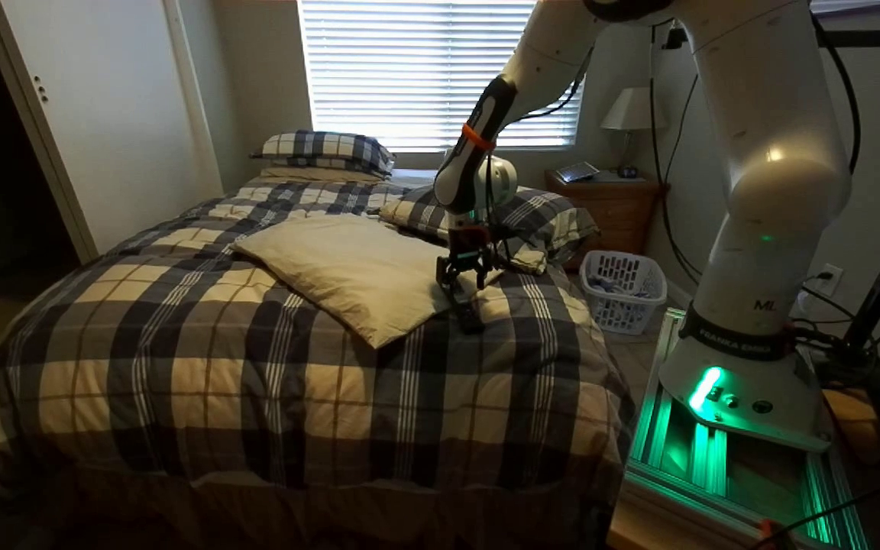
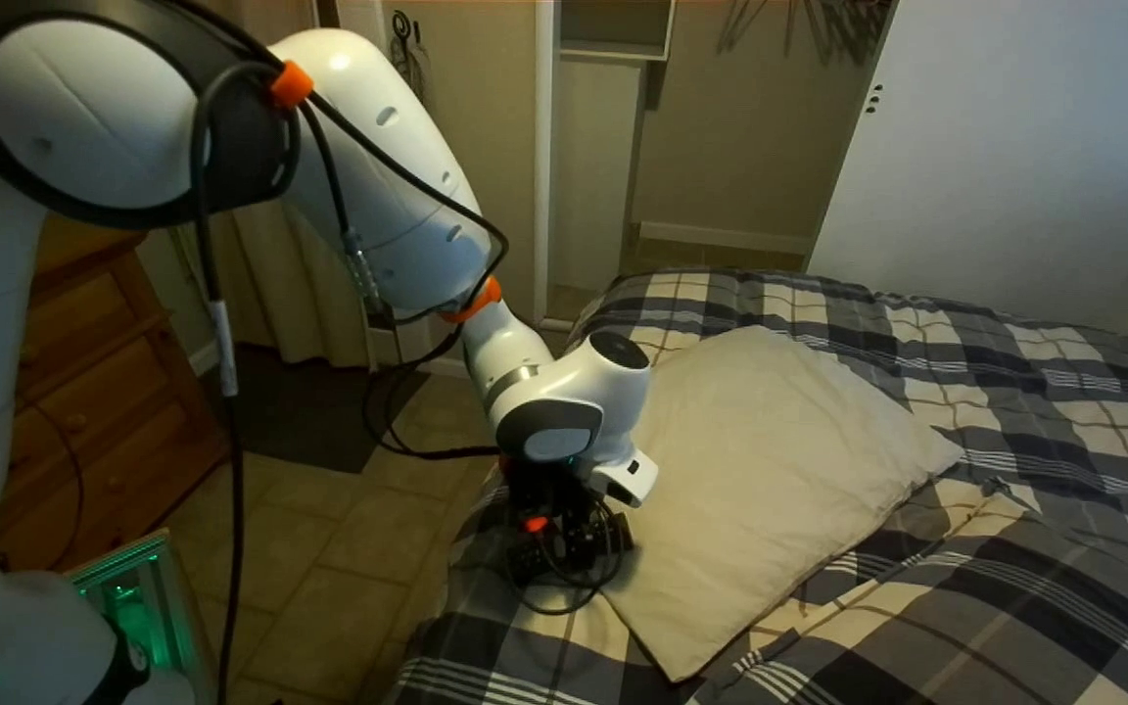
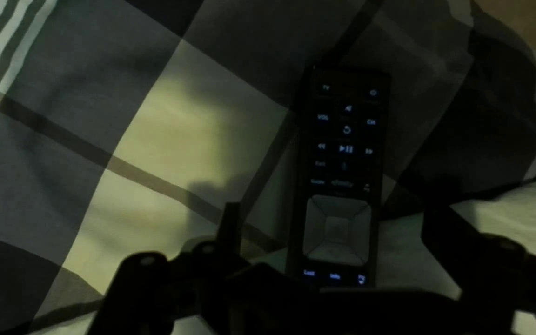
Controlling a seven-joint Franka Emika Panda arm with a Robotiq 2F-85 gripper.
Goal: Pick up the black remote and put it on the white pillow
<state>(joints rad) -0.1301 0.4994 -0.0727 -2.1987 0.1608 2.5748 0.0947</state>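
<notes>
One white plastic laundry basket [image 1: 622, 315] here, cloth [image 1: 627, 289] inside, near a brown wooden nightstand [image 1: 617, 210]. A plaid fabric comforter [image 1: 318, 405] covers the bed [image 1: 318, 508], white blinds [image 1: 409, 69] glowing behind. And one slim black bar-shaped remote [image 3: 340, 179] lies at the edge of one flat cream-white fabric pillow [image 1: 344, 263], one black gripper [image 3: 331, 216] straddling the remote, jaws wide apart.

Dim overall; window blinds [image 1: 425, 69] glare; base light [image 1: 706, 388] glows green; wrist view dark, shadowed.

On the bed [image 1: 272, 382], the remote [image 3: 340, 174] partly overlies the pillow [image 2: 770, 480].
</notes>
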